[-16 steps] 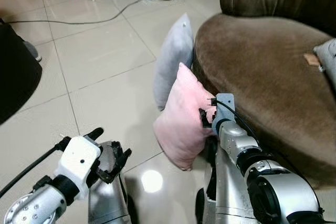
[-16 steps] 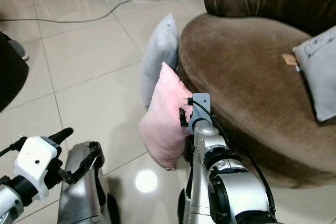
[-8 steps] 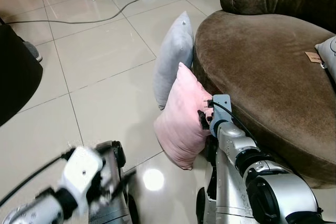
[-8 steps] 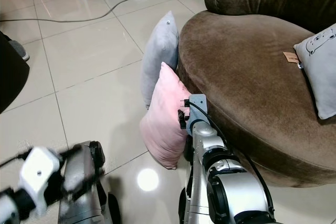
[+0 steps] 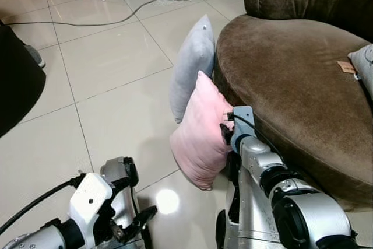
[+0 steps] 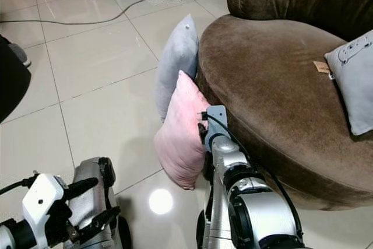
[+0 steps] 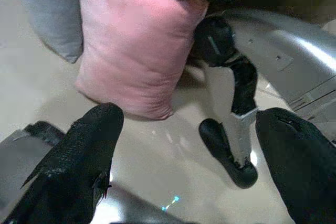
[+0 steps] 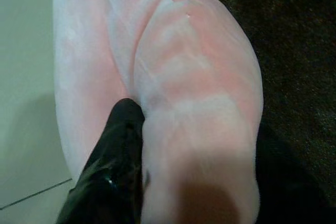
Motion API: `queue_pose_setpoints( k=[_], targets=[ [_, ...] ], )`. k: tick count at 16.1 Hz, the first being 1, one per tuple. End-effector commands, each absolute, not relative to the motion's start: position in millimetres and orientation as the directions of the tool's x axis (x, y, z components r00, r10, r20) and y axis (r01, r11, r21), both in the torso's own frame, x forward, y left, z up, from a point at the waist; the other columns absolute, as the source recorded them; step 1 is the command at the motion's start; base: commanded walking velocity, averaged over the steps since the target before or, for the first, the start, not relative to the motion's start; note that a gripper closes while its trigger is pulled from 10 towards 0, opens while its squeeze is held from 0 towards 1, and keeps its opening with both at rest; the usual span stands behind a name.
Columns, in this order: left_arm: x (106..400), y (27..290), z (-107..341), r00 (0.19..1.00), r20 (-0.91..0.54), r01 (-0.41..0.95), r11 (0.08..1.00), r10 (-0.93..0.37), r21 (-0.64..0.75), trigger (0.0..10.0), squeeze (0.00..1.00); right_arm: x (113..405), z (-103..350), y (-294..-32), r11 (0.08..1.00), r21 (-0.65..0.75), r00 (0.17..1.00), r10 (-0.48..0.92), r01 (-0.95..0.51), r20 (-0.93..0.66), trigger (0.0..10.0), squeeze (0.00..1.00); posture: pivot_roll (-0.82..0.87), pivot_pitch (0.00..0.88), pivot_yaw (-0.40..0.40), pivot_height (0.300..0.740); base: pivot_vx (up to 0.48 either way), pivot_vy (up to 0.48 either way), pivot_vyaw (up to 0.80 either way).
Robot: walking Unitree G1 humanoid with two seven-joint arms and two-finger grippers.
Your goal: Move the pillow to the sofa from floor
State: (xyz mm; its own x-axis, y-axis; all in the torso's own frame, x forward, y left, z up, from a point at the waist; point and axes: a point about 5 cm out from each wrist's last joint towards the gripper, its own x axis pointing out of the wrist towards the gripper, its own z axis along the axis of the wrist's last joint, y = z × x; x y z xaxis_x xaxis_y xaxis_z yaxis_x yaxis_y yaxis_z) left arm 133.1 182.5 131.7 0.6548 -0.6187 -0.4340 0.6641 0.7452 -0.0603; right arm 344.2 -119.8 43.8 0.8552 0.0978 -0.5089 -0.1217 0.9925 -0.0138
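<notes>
A pink pillow [image 5: 201,138] stands on edge on the tiled floor, leaning against the front of the brown sofa [image 5: 291,68]. My right gripper [image 5: 226,132] is at the pillow's sofa-side edge and is shut on it. In the right wrist view a black finger [image 8: 113,166] presses into a pinched fold of the pink fabric [image 8: 194,77]. My left gripper [image 6: 93,203] hangs low at the near left, open and holding nothing. The left wrist view looks between its spread fingers [image 7: 89,150] toward the pink pillow [image 7: 131,40], well short of it.
A grey pillow [image 5: 192,65] leans on the sofa just behind the pink one. Another grey cushion [image 6: 355,80] lies on the seat at the right. A cable [image 5: 87,24] crosses the far tiles, and a dark object [image 5: 17,80] stands at the left. My own leg and foot [image 7: 231,129] are below.
My left arm has dropped lower and turned, its fingers now spread toward the floor. The right gripper keeps its hold on the pink pillow, which has not moved.
</notes>
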Motion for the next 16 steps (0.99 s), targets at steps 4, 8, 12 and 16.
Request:
queue_pose_setpoints(
  k=[4, 8, 12, 16],
  targets=[
    [134, 183, 135, 0.649, -0.435, 0.671, 0.739, -0.624, -0.058, 10.0, 0.49, 338, 36, -114, 0.990, -0.007, 0.834, 0.115, -0.141, -0.539, 0.0, 0.00, 0.05, 0.064, 0.010, 0.395, 0.000, 0.000, 0.00],
    [137, 184, 133, 0.666, -0.426, 0.658, 0.751, -0.612, -0.052, 10.0, 0.49, 338, 36, -107, 0.986, -0.004, 0.832, 0.140, -0.169, -0.536, 0.0, 0.00, 0.06, 0.035, -0.013, 0.395, 0.000, 0.000, 0.00],
    [135, 187, 127, 0.698, -0.426, 0.618, 0.785, -0.575, -0.047, 10.0, 0.49, 332, 32, -88, 0.974, 0.023, 0.817, 0.202, -0.226, -0.541, 0.0, 0.00, 0.06, 0.000, -0.030, 0.395, 0.000, 0.000, 0.00],
    [154, 198, 124, 0.762, -0.399, 0.563, 0.826, -0.509, 0.021, 10.0, 0.48, 334, 39, -75, 0.950, 0.119, 0.808, 0.307, -0.287, -0.503, 0.0, 0.00, 0.04, 0.000, -0.019, 0.395, 0.000, 0.000, 0.00]
  ],
)
